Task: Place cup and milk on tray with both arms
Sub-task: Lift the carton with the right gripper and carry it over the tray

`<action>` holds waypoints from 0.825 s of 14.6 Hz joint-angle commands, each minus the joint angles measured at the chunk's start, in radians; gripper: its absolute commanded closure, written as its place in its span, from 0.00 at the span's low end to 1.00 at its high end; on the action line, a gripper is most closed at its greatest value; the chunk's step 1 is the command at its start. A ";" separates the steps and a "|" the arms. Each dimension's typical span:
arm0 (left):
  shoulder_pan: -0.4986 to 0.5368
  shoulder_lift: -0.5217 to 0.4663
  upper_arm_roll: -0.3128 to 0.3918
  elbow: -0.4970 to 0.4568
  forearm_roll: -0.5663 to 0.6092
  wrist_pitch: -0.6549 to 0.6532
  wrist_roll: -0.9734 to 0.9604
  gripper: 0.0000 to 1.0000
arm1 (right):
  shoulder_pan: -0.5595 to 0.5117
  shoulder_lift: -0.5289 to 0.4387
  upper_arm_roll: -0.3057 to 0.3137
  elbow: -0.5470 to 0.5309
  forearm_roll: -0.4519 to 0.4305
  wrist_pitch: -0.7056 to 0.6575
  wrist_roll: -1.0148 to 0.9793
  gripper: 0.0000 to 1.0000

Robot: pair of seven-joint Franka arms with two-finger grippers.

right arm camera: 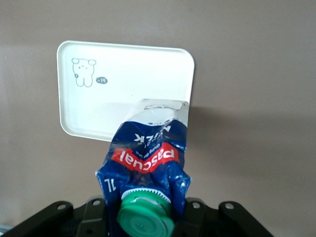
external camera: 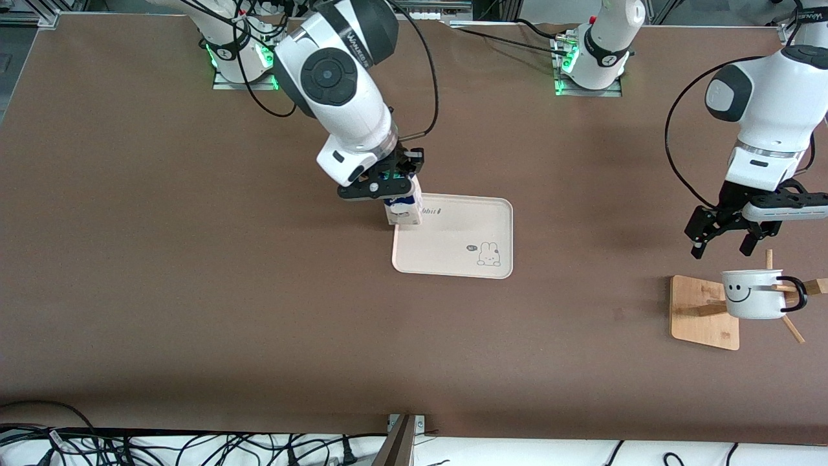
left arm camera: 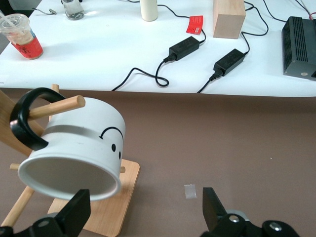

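Your right gripper [external camera: 393, 186] is clamping the milk [external camera: 402, 210] over the tray [external camera: 479, 223] corner, most of the tray lying bare. Your left gripper [external camera: 723, 244] is hanging spread wide over the cup [external camera: 752, 294] on its wooden rack [external camera: 702, 314], brown surface [external camera: 194, 259] all round.

You had a matt brown table [external camera: 194, 259] under everything, faintly grained like felt or paper. Pinched between the right gripper's [external camera: 388, 188] matt black fingers, the milk [right arm camera: 148, 163] looked like crinkled, glossy coated carton with a ridged green plastic cap [right arm camera: 145, 219]. Just beneath it the tray [external camera: 466, 226] was smooth, satin cream plastic. Beyond the left gripper's [left arm camera: 143, 212] spread fingers, the cup [left arm camera: 79, 148] showed glossy white glaze, hung on a pale, unvarnished wooden rack [external camera: 702, 310].
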 commanded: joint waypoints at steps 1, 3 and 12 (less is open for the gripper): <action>0.010 0.039 -0.002 0.008 0.035 0.051 0.008 0.00 | 0.032 0.054 -0.011 0.031 0.011 0.045 0.036 0.64; 0.016 0.065 -0.001 0.009 0.039 0.094 0.008 0.00 | 0.033 0.080 -0.011 0.031 0.011 0.103 0.066 0.64; 0.016 0.157 0.019 0.098 0.042 0.117 0.012 0.00 | 0.049 0.154 -0.011 0.031 0.004 0.157 0.068 0.64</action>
